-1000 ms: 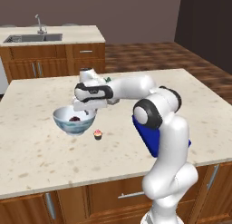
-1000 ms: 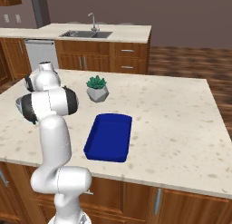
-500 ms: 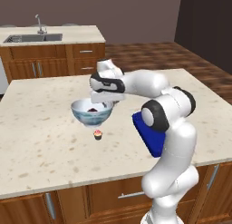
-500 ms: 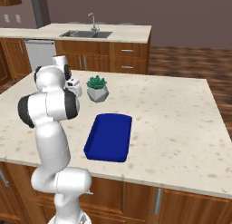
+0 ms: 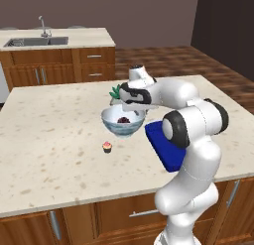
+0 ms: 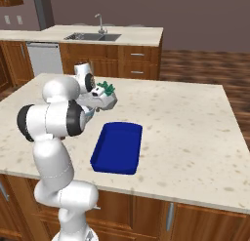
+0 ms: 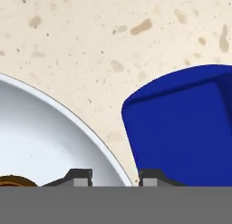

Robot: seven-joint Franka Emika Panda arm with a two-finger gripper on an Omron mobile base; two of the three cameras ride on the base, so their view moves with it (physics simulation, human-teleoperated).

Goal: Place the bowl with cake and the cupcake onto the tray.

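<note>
The bowl with cake, pale blue-white with a dark cake piece inside, hangs a little above the counter just left of the blue tray. My gripper is shut on the bowl's right rim. In the hand view the rim of the bowl runs between the gripper's two fingertips, with the tray below and to the right. The pink cupcake stands on the counter, in front of the bowl and to its left. From the right base view the tray lies beside my arm.
A potted plant stands just behind the hand on the island. A second counter with a sink runs along the back wall. The island's front edge lies in front of the cupcake.
The arm has carried the bowl to the right, away from the cupcake and up to the tray's left edge. The cupcake and the tray have stayed put.
</note>
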